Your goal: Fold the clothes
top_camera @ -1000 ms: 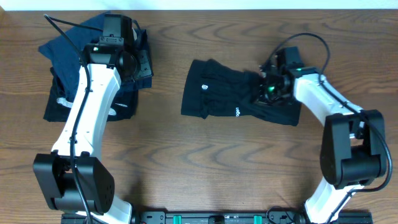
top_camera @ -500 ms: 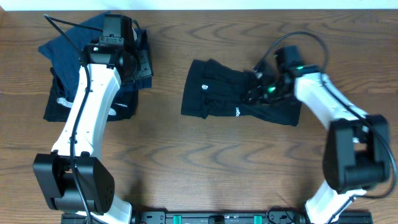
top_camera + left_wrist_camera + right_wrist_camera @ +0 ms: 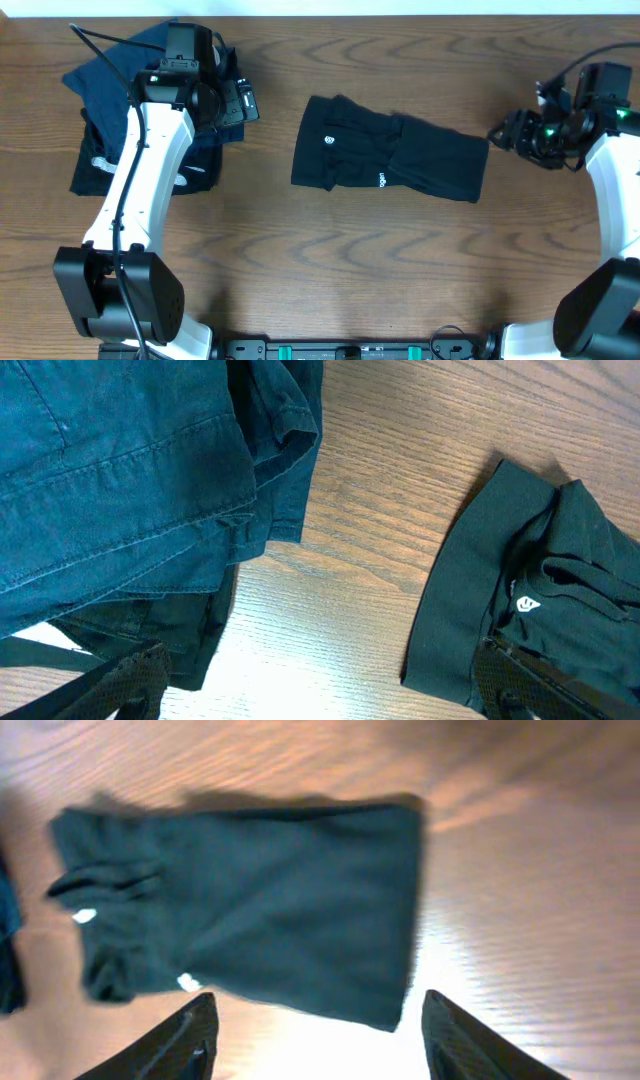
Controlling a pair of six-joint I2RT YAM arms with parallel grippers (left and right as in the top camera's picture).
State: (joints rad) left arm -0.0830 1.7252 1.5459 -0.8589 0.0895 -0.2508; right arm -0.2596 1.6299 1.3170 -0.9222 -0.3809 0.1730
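The clothes (image 3: 390, 157) lie folded into a black rectangle in the middle of the table, with small white logo prints showing. My right gripper (image 3: 500, 133) hovers just off their right edge, open and holding nothing. In the right wrist view the clothes (image 3: 260, 920) lie flat ahead of the spread gripper (image 3: 320, 1045). My left gripper (image 3: 240, 102) is open beside the navy pile, left of the clothes. In the left wrist view its fingers (image 3: 120, 680) straddle bare wood, and the clothes (image 3: 540, 580) reach in at the right.
A heap of navy blue garments (image 3: 110, 90) covers the far left of the table, also seen as navy blue garments (image 3: 130, 470) in the left wrist view. A darker piece with a white stripe (image 3: 100, 165) lies under them. Both arm bases stand at the front edge.
My right gripper opened, let go of the clothes' right part and drew back to the right. My left gripper opened wider in place. The clothes now lie flatter.
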